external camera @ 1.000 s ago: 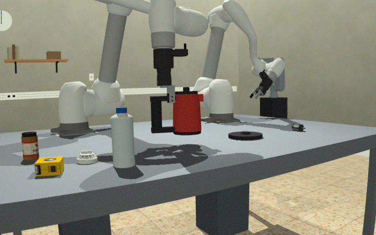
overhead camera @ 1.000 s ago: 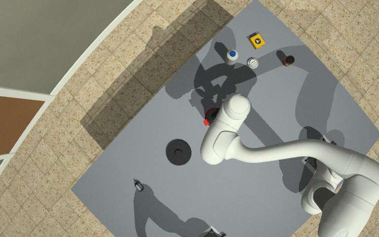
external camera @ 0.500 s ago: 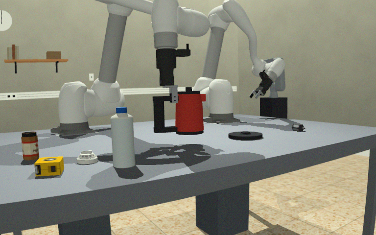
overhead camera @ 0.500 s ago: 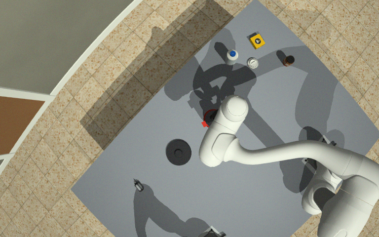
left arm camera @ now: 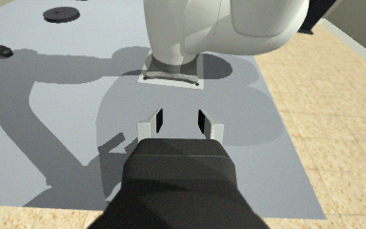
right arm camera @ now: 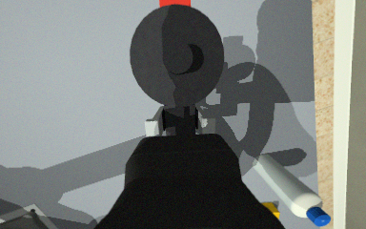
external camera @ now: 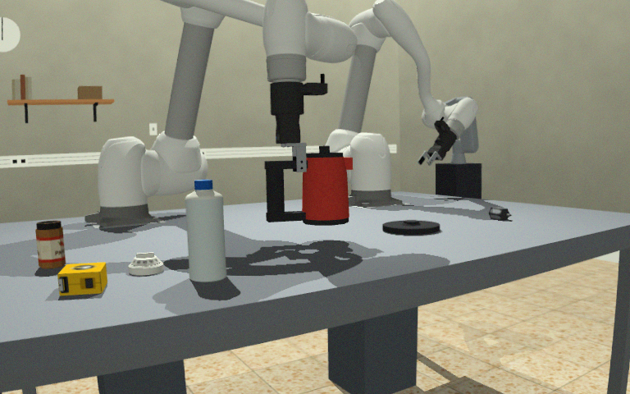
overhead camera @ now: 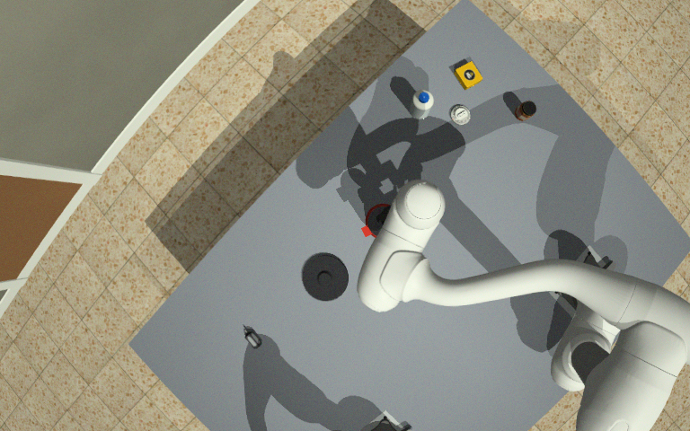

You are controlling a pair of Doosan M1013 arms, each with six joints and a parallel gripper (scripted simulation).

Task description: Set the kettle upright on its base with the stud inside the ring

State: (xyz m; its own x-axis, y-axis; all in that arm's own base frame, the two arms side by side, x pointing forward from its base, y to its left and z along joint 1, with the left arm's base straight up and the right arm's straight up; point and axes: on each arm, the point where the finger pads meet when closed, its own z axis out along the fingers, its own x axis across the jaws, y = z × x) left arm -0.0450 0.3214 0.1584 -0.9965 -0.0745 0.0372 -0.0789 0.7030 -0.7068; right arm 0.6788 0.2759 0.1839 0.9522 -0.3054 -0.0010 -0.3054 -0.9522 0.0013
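The right gripper [external camera: 299, 167] [right arm camera: 179, 113] had its fingers closed on the handle [external camera: 275, 190] of the red kettle [external camera: 325, 189] [right arm camera: 174, 3], presumably to keep it upright for lowering. The kettle hung left of the black base [external camera: 411, 227] [overhead camera: 325, 277] [left arm camera: 61, 14] in the exterior view, its stud [external camera: 411, 222] [overhead camera: 324, 277] pointing up to meet the ring. The left gripper [external camera: 428, 160] [left arm camera: 180, 116], fingers wide, held nothing, probably keeping away.

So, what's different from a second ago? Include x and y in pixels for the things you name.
The kettle [overhead camera: 375, 218] [external camera: 325, 190] [right arm camera: 148, 52] has moved a little toward its base [overhead camera: 313, 284] [external camera: 411, 229] [left arm camera: 61, 16]. Nothing was newly grabbed or let go: the kettle is still held. The base and the bottle [overhead camera: 420, 106] [external camera: 205, 236] [right arm camera: 288, 186] stayed put.
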